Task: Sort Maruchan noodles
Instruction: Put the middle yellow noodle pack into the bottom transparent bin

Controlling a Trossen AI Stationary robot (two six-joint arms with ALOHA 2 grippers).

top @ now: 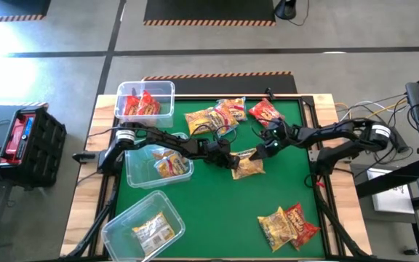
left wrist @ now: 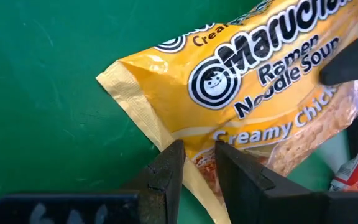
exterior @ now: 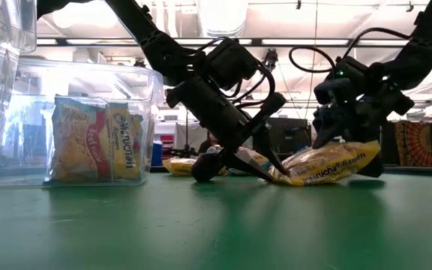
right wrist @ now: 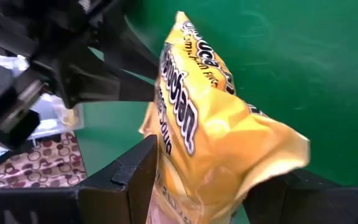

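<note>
Yellow packet (top: 249, 167) lengthwise between both grippers

Your left gripper (left wrist: 199, 163) is low at table centre, fingers pinched nearly together; right gripper (right wrist: 213, 180) is opposite it, fingers part open.

left gripper (top: 233, 161) + right gripper (top: 264, 148) both at yellow packet (top: 249, 168), mat (top: 217, 211) centre | red packets in far bin (top: 145, 100) | pile (top: 224, 115) far | two packets (top: 288, 225) near-right
</note>
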